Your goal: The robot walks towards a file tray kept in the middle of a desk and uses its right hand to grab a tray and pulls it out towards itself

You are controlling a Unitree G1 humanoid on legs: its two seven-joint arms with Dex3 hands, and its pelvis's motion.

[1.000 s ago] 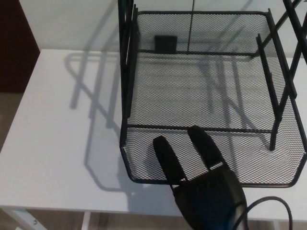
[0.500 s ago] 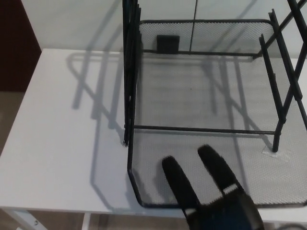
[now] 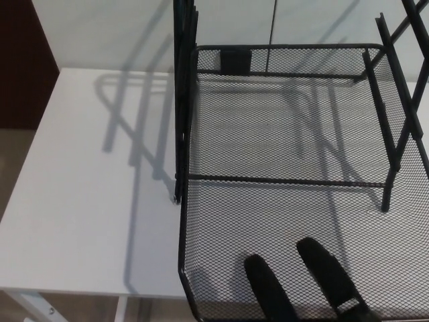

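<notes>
Hooked over the front rim, the right hand (image 3: 305, 282) has drawn the mesh tray (image 3: 288, 147) further out of its rack (image 3: 182, 100), overhanging the tabletop (image 3: 87, 201) edge.

Tray (image 3: 281, 134) on desk (image 3: 87, 201), right.

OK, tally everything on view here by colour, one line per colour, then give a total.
Black: 3, the mesh tray, the rack frame, the right hand
White: 1, the desk
Total: 4
</notes>
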